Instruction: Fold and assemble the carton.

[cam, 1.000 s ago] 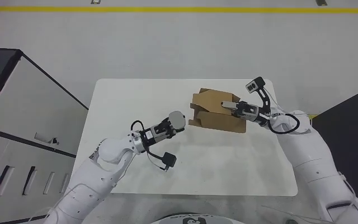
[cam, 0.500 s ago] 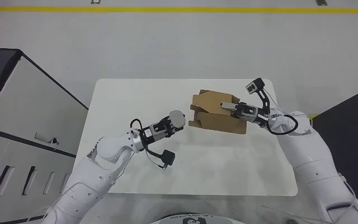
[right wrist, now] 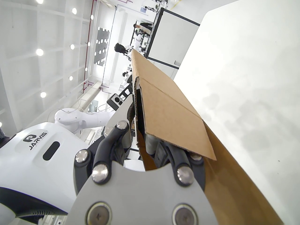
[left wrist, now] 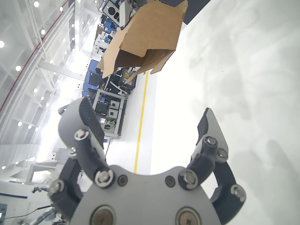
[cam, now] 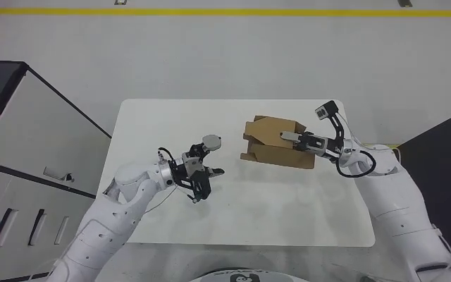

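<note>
Brown corrugated cardboard, the carton (cam: 276,141) sits on the right half of the white table (cam: 176,127), toward the far edge, half opened into a tube with its loose flaps and open mouth facing my left arm. My right gripper (cam: 289,137) comes in from the right side and pinches one upper panel of the carton at the end nearest that arm; in the right wrist view the cardboard edge (right wrist: 168,113) runs straight between the fingers of that gripper (right wrist: 145,139), one finger on the outer face, the other tucked inside under the panel. I cannot tell whether the carton's lower side rests fully on the table or is raised a little. My left gripper (cam: 213,156) hangs over the middle of the table, well apart from the carton and touching nothing, its jaws spread wide, turned on its side and aimed at the open mouth. From the left wrist camera, the two ribbed pads of the left gripper (left wrist: 144,111) frame bare tabletop (left wrist: 234,71), with the carton (left wrist: 150,31) farther off, its hollow interior and notched flaps showing. A yellow line (cam: 225,11) crosses the grey floor beyond the table, and a dark-framed cabinet (cam: 28,127) stands at the table's left side.
</note>
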### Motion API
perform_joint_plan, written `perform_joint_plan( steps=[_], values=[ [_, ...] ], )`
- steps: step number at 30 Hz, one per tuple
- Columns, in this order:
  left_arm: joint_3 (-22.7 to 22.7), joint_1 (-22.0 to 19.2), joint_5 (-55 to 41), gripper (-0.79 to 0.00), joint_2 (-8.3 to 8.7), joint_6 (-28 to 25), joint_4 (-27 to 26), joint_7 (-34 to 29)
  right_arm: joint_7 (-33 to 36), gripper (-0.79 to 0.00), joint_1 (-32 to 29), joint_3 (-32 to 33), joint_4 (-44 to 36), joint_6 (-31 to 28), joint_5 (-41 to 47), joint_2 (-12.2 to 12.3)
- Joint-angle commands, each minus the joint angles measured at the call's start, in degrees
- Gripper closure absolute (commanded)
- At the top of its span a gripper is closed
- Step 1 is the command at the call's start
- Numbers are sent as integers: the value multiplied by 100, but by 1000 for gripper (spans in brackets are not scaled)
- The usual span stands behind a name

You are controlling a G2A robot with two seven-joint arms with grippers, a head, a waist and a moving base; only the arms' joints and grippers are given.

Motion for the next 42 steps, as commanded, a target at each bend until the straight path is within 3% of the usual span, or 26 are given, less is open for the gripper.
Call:
perform_joint_plan(
  steps=[1,5,13,21,23,31,42],
  values=[
    [55,56,-415,-785,-18,-174,38,128,1,0,0,0,0,1,0,0],
    [-68,-38,-2103,-785,-65,-1263,277,-28,-110,0,-86,10,-175,-70,-185,0],
    [45,-107,-3953,-785,-102,-2908,463,-681,-59,0,-164,124,-188,-325,-273,13],
    [85,-145,-4323,-785,-129,-2907,512,-826,-69,0,-171,131,-175,-345,-285,11],
    [157,-56,-4938,-785,-162,-2992,641,-653,-126,0,-202,102,-266,-341,-255,1],
    [349,-218,-6306,-785,-226,-3395,839,-1433,119,0,-222,59,-247,-391,5,-17],
    [450,-266,-6370,-785,-239,-3325,620,-1879,-25,0,-259,-17,-285,-177,1,-38]
  ],
)
